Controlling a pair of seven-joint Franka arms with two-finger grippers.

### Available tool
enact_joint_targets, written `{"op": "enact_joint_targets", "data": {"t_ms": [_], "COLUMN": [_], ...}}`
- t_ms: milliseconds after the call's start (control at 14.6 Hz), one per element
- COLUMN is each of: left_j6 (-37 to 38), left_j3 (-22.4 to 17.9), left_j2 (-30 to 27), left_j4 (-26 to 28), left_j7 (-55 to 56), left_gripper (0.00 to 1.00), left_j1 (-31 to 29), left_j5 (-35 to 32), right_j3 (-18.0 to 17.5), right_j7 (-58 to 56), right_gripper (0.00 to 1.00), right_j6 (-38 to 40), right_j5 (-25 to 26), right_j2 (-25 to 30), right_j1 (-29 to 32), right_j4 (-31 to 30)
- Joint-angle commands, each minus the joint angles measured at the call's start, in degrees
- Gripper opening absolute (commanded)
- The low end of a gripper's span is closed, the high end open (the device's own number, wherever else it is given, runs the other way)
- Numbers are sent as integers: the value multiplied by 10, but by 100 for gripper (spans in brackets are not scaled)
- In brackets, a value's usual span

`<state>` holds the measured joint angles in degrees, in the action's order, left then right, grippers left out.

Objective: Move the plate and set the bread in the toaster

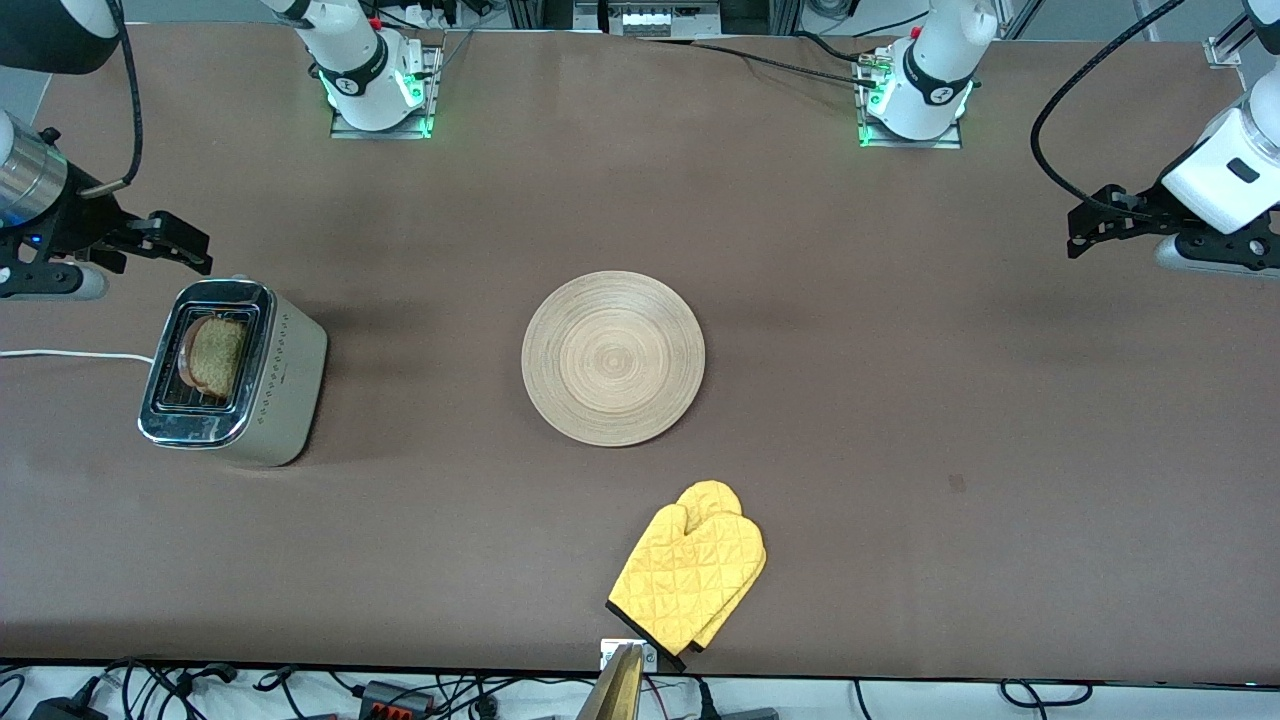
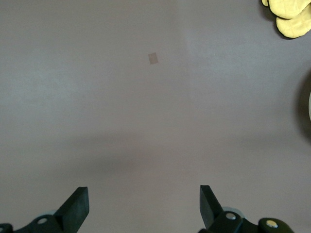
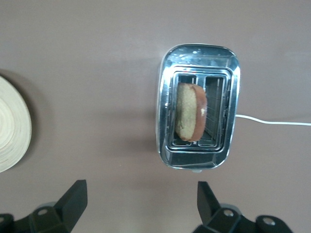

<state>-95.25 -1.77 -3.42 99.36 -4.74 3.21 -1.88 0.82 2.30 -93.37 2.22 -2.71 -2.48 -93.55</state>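
The toaster [image 1: 290, 370] stands at the right arm's end of the table. The bread [image 1: 215, 355] sits in one of its slots, leaning, with its top showing. The right wrist view shows the toaster [image 3: 197, 56] and the bread [image 3: 189, 119] from above. The plate [image 1: 613, 358] lies bare at the table's middle; its edge shows in the right wrist view [image 3: 12, 126]. My right gripper [image 1: 185, 245] [image 3: 141, 199] is open and empty, up in the air beside the toaster. My left gripper [image 1: 1085, 225] is open and empty over bare table at the left arm's end [image 2: 144, 204].
A yellow oven mitt [image 1: 690, 575] lies near the table's front edge, nearer to the front camera than the plate; its tip shows in the left wrist view [image 2: 291, 14]. The toaster's white cord [image 1: 70, 354] runs off the table's end. A small patch [image 1: 957, 484] marks the table.
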Motion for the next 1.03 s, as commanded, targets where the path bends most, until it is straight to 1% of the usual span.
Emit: {"op": "enact_joint_targets", "data": {"t_ms": [0,273,683,957], "left_j6": [13,13,13,13], "left_j3": [0,0,0,0], "left_j2": [0,0,0,0], "left_j4": [-11,-11,-11,-11], "left_j7": [5,5,5,5], "left_gripper": [100,100,100,100], "left_j1": [1,1,1,2], "left_j5": [2,2,2,1], "right_j3": [-7,-9,-8,-6], "right_j7": [6,18,13,19], "right_gripper": [100,100,100,100], "right_j6": [-4,24,47,47], "right_j5": [1,2,8,7], "right_j2": [16,-10,-10,-13], "right_j1": [6,-5,-2,-1], "right_j4": [-17,20,29,32]}}
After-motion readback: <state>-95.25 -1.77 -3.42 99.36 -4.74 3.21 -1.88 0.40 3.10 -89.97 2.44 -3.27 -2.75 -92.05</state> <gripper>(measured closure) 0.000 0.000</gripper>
